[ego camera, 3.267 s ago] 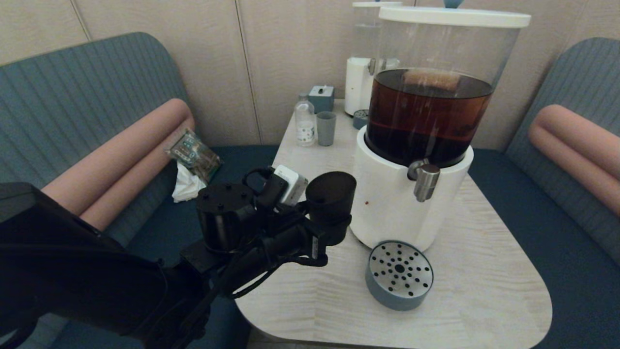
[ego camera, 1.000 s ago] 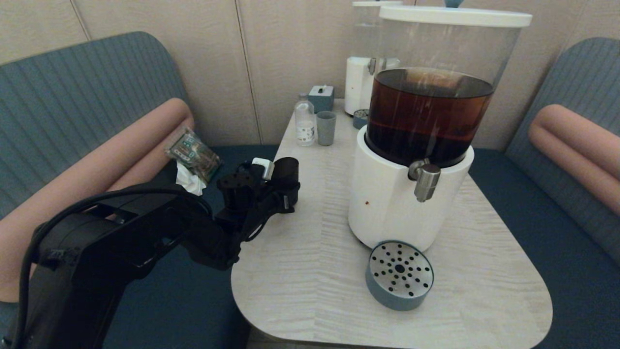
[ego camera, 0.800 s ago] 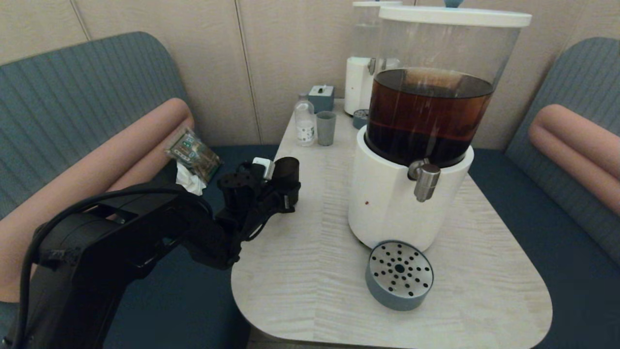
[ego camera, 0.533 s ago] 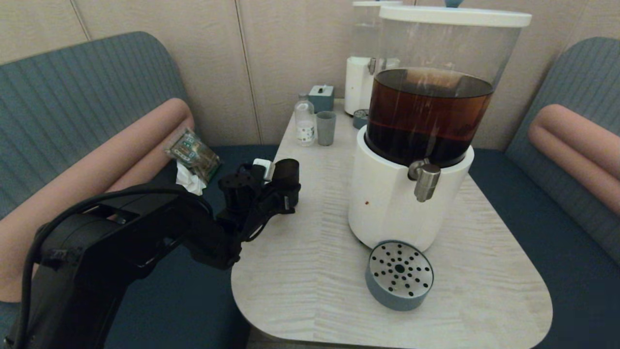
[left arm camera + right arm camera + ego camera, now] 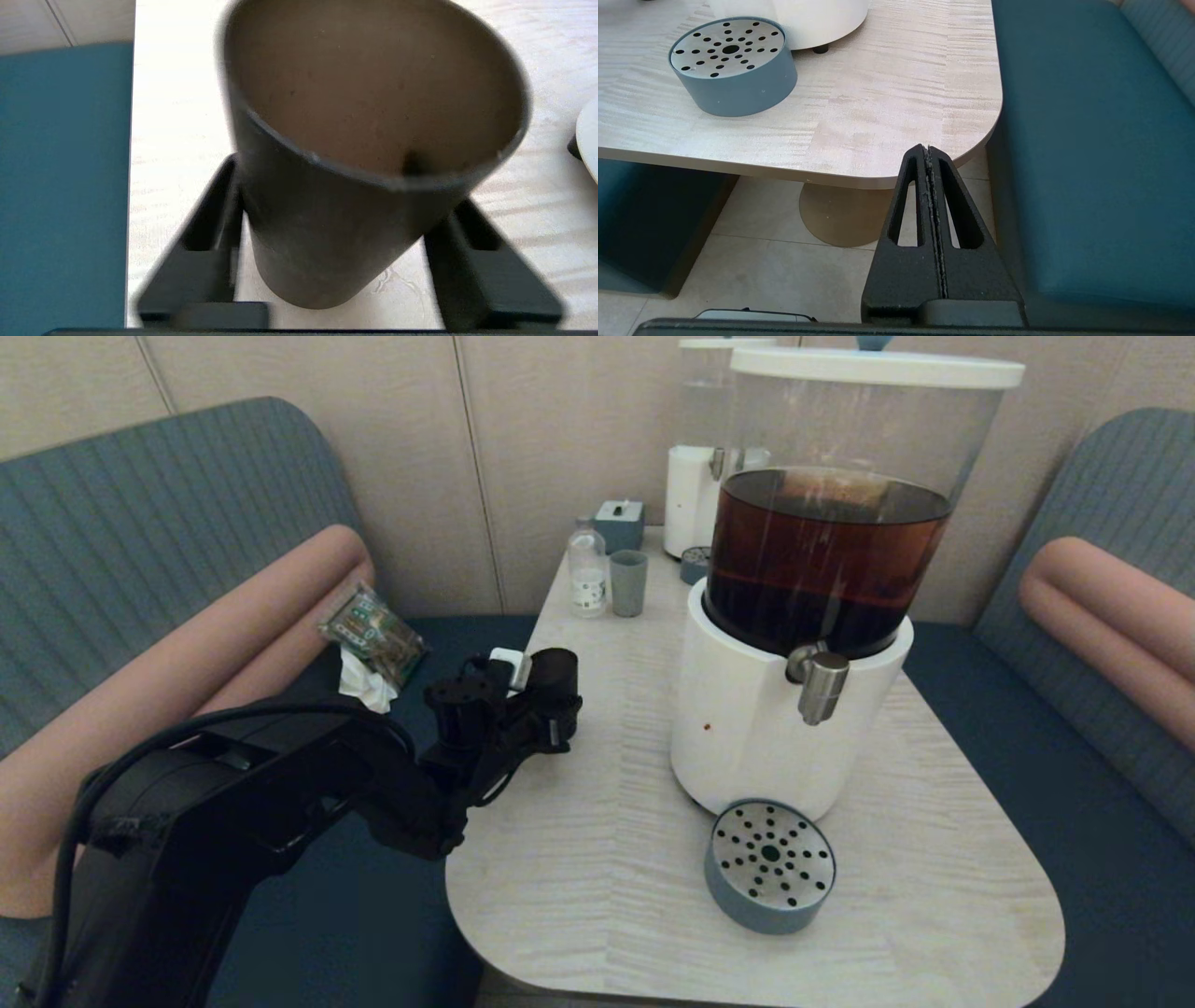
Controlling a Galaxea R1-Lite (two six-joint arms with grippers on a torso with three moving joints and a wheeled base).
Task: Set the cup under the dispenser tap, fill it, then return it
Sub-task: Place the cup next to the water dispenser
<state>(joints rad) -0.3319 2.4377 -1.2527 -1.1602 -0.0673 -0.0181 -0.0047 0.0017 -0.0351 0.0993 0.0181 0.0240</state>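
Matte black, the cup sits at the left edge of the table, held between the fingers of the left gripper. In the left wrist view the cup fills most of the picture, one finger on each side of its lower wall; the jaws grasp it. Whether its base touches the tabletop cannot be told.

The dispenser tap projects from the white base of the large dispenser, whose clear tank holds dark brown liquid. The cup is well apart from the tap, to its left. A round grey drip tray with a perforated metal top lies on the table just in front of the white base.

The right gripper hangs below the near right corner of the table, beside the blue seat; its jaws are pressed together with nothing between them.

At the far end of the table stand a small grey-green cup, a clear bottle and a smaller dispenser.
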